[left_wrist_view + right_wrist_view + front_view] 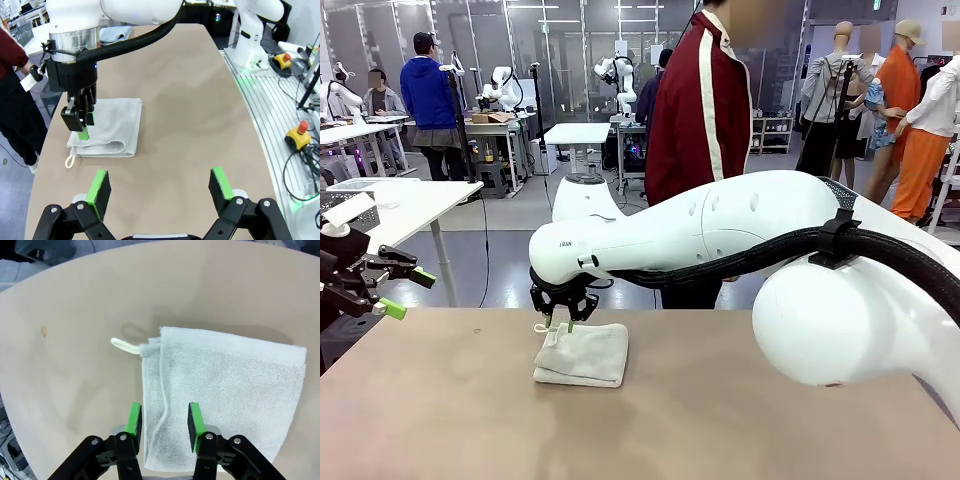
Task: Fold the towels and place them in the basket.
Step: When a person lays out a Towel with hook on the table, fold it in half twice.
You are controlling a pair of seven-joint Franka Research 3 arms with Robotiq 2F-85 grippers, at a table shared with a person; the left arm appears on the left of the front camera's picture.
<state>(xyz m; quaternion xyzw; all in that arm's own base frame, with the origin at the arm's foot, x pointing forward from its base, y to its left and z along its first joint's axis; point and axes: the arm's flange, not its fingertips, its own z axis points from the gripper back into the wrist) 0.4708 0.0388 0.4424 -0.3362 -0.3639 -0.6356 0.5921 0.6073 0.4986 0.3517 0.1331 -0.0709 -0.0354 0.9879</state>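
A cream-white towel (582, 356) lies folded small on the tan table (720, 420), its loop (123, 345) sticking out at one corner. My right gripper (560, 318) hangs just over the towel's loop end. Its green pads (134, 418) stand apart, with the towel's edge (165, 405) lying flat below them. From the left wrist view, the right gripper (82, 127) hovers over the towel's (112, 125) near corner. A pale blue towel (114, 33) lies at the table's far end, partly behind the right arm. A grey mesh basket (21, 35) sits beyond it. My left gripper (408, 293) is open at the table's left edge.
A person in a dark red jacket (700, 110) stands at the far side, behind the right arm. The right arm's white body (840, 300) covers the table's right half. A small mark (44, 331) is on the tabletop beside the towel.
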